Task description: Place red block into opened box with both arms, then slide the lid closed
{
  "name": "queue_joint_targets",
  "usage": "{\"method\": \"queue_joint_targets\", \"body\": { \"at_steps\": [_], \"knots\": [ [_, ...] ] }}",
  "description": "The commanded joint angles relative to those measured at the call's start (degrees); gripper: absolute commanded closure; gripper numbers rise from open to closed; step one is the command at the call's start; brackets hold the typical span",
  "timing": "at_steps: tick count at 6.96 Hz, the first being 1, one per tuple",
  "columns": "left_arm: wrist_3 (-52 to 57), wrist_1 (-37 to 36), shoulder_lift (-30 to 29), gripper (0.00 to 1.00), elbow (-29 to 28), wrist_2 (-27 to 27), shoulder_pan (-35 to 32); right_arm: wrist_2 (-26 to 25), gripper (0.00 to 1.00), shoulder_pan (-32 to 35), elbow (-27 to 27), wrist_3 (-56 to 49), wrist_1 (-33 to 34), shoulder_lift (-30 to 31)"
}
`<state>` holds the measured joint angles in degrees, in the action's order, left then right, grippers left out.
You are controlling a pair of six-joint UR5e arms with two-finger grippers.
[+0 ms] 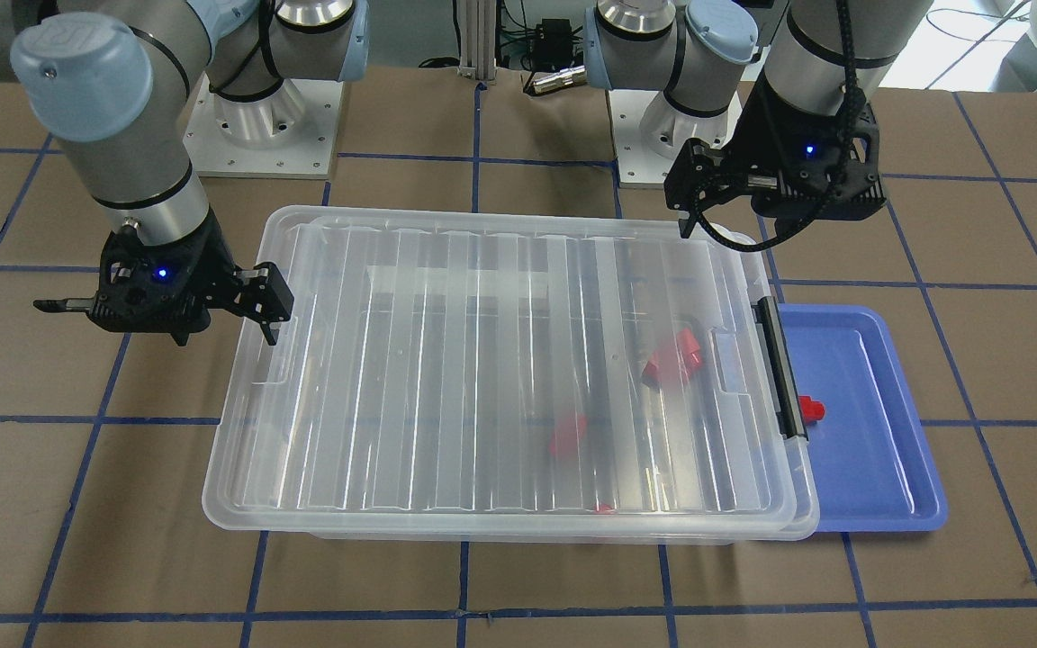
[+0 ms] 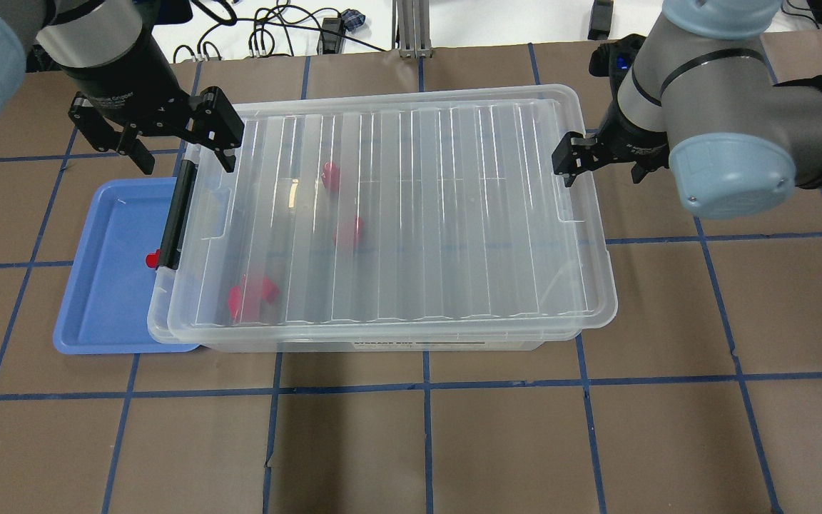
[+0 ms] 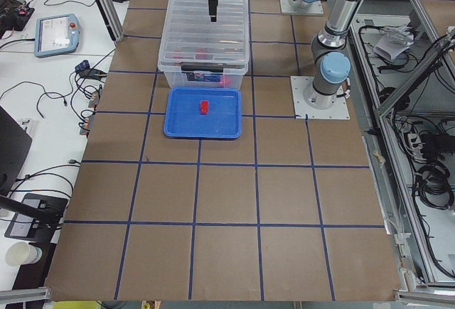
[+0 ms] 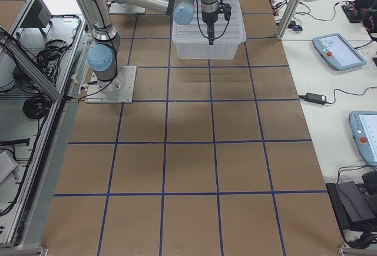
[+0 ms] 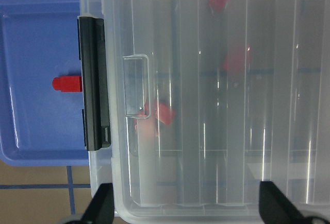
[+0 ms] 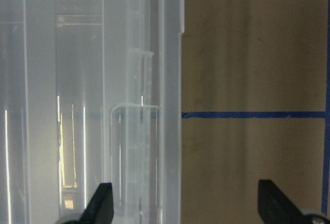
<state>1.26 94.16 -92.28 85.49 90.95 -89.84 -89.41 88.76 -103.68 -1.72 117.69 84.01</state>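
Observation:
The clear box point(image 2: 382, 344) stands mid-table with the ribbed lid point(image 2: 411, 214) lying over it, reaching up to the black bar point(image 2: 174, 214). Three red blocks show blurred through the lid point(image 1: 500, 360): one point(image 2: 331, 175), another point(image 2: 349, 230) and a third point(image 2: 252, 296). My left gripper point(image 2: 184, 153) hangs open above the box's black-bar end, holding nothing. My right gripper point(image 2: 604, 168) is open at the opposite short end, one finger beside the lid's rim, the other over the table. In the left wrist view the open left gripper point(image 5: 188, 211) looks down on the bar point(image 5: 93, 85).
A shallow blue tray point(image 2: 97, 314) lies against the box's black-bar end. A single red block point(image 2: 152, 259) sits in it, partly hidden by the bar. Both arm bases and cables are at the table's robot side. Brown table with blue tape lines surrounds the box.

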Motion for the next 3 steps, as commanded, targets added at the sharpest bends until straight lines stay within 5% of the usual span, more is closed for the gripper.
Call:
{"method": "queue_joint_targets", "body": {
  "at_steps": [1,3],
  "knots": [
    [3.98,-0.55,-1.23,0.0,0.9,0.37,0.54,-0.23,0.0,-0.17,-0.38,-0.3,2.45,-1.66],
    [6.28,-0.91,-2.81,0.0,0.9,-0.06,4.47,-0.58,0.0,-0.08,-0.03,-0.04,2.54,-2.89]
  ]
}}
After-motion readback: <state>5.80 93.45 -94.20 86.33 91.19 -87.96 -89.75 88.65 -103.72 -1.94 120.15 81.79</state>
